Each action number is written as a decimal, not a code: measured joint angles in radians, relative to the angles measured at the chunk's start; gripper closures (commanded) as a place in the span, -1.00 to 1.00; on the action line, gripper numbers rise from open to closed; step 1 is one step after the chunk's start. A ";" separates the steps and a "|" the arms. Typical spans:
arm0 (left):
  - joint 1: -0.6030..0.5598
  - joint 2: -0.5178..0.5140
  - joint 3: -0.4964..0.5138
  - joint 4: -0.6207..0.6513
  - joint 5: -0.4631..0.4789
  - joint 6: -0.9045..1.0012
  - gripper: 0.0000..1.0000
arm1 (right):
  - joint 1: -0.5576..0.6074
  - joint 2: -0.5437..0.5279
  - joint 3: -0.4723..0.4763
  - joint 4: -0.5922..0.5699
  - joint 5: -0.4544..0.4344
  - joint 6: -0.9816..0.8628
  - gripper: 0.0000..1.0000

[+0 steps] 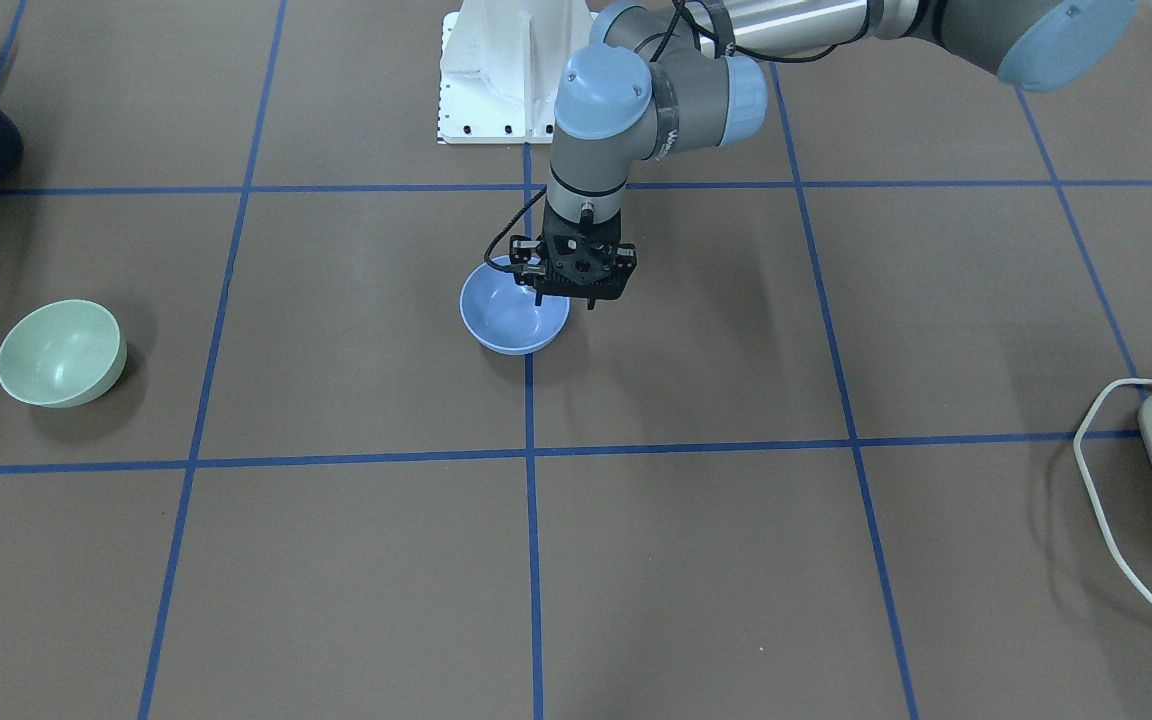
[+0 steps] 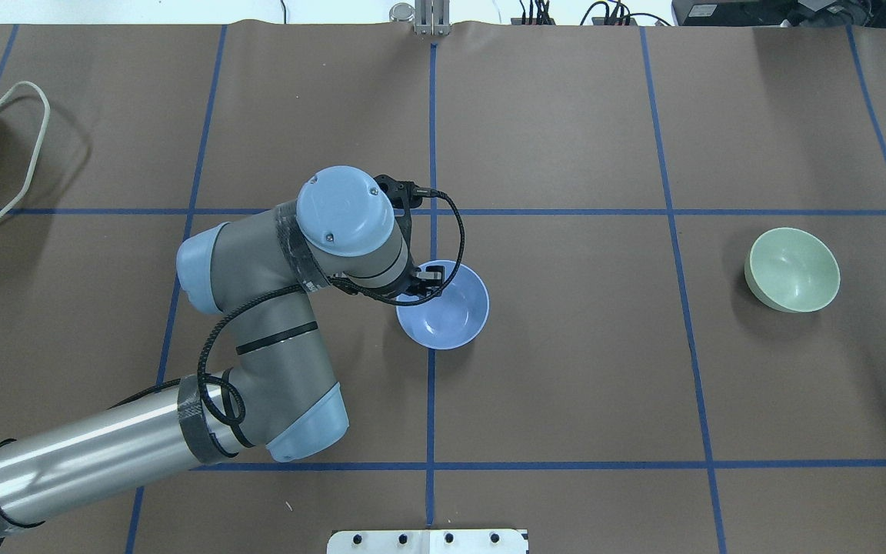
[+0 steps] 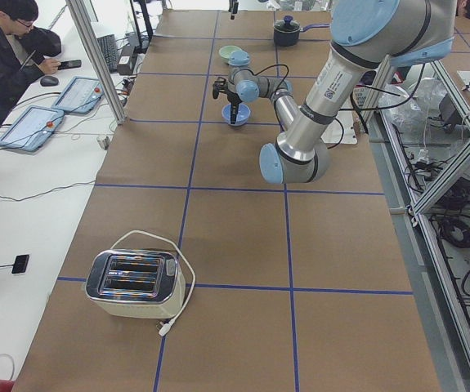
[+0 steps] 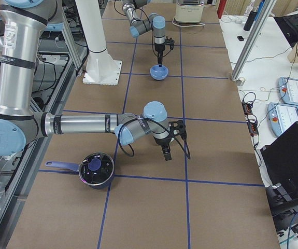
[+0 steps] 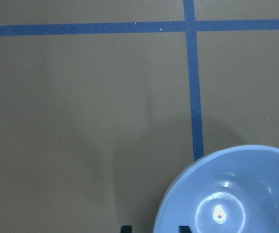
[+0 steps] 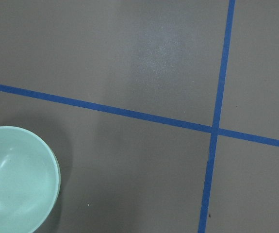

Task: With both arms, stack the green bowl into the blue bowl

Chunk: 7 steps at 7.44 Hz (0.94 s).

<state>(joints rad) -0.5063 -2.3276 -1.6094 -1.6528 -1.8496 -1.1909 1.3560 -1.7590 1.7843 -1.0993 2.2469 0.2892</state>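
While the left gripper (image 5: pixel 154 229) stood over one edge of the blue bowl (image 2: pixel 447 308), its two fingers were parted with the rim between them. One tip was inside and one outside, and a strip of table (image 2: pixel 566 385) showed between the outer tip and the bowl, so I took it as no longer clamped. The blue bowl sat at the table's middle, beside a crossing of the tape lines (image 2: pixel 431 400). The green bowl (image 2: pixel 791 269) lay well apart on the robot's right, upright on its base. The right gripper (image 4: pixel 167 153) hung above the table with that bowl off to one side. Whether its fingers were parted, I could not tell.

What worried me was a pinch on one thin edge of so smooth a bowl, which could let it skid, swing or slip. The green bowl might rock away from a grasp, and two arms meeting at the middle could knock together.

The lettering (image 1: pixel 674 135) on the left arm's wrist was too small to read.
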 measured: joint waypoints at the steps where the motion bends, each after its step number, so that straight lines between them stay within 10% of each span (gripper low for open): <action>1: -0.033 0.036 -0.057 0.020 -0.020 0.019 -0.95 | 0.000 0.007 0.002 0.000 0.018 0.002 -1.00; 7: -0.607 0.504 -0.291 0.126 -0.338 0.870 -0.95 | -0.014 0.048 0.032 -0.008 0.091 0.118 -1.00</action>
<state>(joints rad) -1.1134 -1.8236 -1.9000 -1.5270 -2.1875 -0.3205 1.3421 -1.7113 1.8164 -1.1073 2.3375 0.4069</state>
